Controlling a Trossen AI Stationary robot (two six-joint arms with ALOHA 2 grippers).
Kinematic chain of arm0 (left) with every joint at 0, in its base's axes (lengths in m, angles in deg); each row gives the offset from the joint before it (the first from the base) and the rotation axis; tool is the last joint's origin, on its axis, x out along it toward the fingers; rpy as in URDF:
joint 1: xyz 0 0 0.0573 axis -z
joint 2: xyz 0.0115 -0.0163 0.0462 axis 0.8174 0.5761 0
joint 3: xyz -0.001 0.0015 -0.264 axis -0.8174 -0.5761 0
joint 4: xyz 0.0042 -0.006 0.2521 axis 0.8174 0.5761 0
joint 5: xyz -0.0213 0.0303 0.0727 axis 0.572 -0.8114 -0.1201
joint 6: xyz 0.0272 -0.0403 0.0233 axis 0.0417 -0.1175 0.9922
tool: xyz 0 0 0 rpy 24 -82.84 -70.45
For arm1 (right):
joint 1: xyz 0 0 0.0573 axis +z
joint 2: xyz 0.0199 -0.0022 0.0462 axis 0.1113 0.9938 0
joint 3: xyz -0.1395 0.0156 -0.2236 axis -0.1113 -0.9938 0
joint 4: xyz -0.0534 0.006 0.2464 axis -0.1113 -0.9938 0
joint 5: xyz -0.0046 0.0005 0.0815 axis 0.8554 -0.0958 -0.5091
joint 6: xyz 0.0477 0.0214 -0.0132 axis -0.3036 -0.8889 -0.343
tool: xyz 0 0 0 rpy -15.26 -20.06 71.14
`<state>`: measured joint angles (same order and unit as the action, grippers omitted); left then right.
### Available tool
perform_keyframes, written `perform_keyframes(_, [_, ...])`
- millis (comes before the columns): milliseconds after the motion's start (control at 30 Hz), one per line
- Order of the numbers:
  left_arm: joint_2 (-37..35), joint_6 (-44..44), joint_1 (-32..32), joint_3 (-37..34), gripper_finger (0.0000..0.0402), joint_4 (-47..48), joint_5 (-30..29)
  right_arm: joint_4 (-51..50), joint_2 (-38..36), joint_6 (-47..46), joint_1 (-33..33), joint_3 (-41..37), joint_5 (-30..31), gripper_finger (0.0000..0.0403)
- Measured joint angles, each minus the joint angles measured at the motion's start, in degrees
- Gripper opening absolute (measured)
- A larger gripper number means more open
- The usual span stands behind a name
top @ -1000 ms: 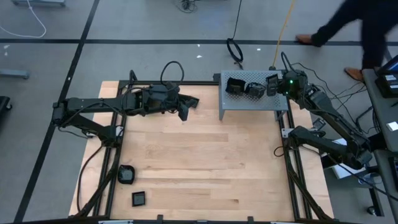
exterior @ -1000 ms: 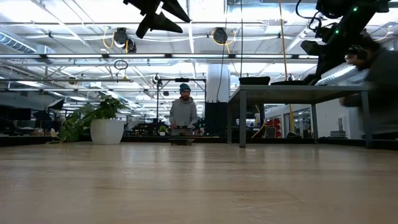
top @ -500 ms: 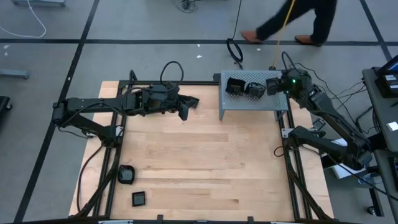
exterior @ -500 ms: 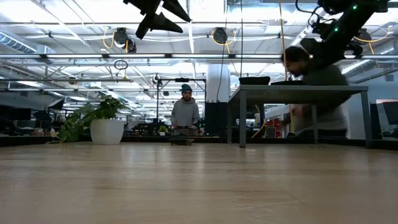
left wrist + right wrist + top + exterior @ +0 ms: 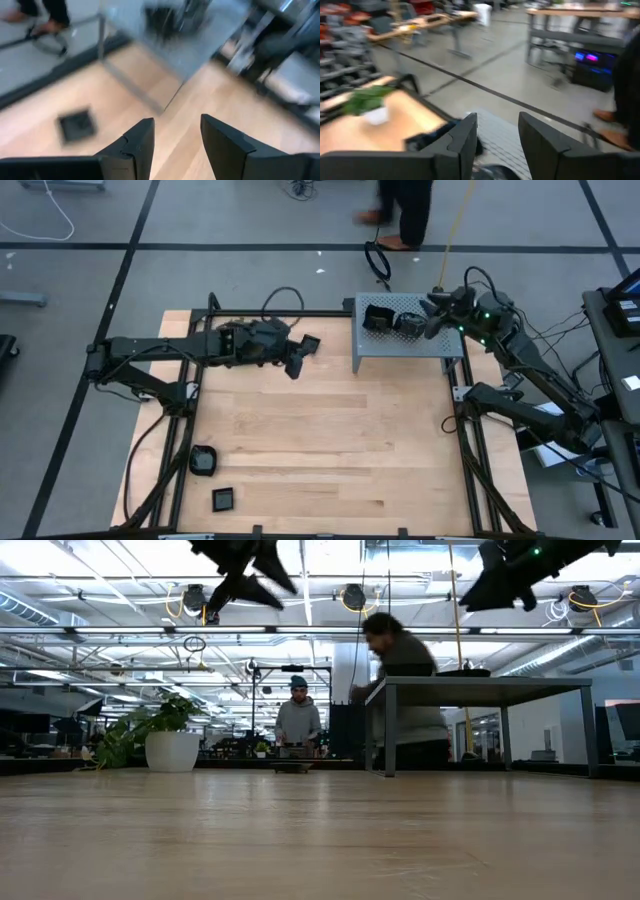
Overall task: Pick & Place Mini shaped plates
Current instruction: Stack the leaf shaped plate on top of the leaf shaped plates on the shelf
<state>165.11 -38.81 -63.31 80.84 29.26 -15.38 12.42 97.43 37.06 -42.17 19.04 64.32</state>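
Black fingers (image 5: 465,140) of right gripper (image 5: 495,137) apart, empty, left gripper (image 5: 176,142) likewise

High cam: straight down, far, whole wooden table (image 5: 320,440) plus floor around. Low cam: tabletop height, level across the table into the room. Left wrist cam: angled down over the table toward the grey perforated box (image 5: 185,35). Right wrist cam: above that box, facing the room. All four share the box.
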Motion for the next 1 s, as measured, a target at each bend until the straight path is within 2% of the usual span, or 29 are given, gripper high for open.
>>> perform_keyframes(100, [0.6,-1.3,0.5,0.0,0.0163,7.5,2.4,2.5,0.6,0.0,2.3,0.0,-2.6,0.0131])
perform_keyframes(233, [1.4,-5.6,2.5,-0.1,0.0163,19.7,11.6,3.2,1.5,1.3,4.8,0.0,-2.5,0.0130])
perform_keyframes(333, [2.2,-13.3,5.1,0.1,0.0163,26.6,19.4,3.2,2.2,3.2,5.7,0.0,-2.5,0.0130])
perform_keyframes(433, [3.0,-23.0,9.5,0.0,0.0163,32.2,23.8,3.2,3.0,4.2,6.3,0.0,-2.4,0.0130])
perform_keyframes(567, [4.7,-36.6,16.6,0.0,0.0163,36.3,24.0,3.2,3.9,4.4,6.3,0.0,-2.5,0.0130])
perform_keyframes(767, [9.4,-54.6,25.8,0.0,0.0163,36.8,21.0,3.3,5.0,8.5,6.3,0.0,-2.4,0.0130])
perform_keyframes(900, [13.6,-66.2,30.1,0.0,0.0163,39.6,20.0,3.9,5.6,9.9,6.3,0.0,-2.4,0.0130])
perform_keyframes(1000, [16.8,-74.4,32.4,0.0,0.0163,42.2,21.9,5.8,5.9,10.5,6.3,0.0,-2.5,0.0130])
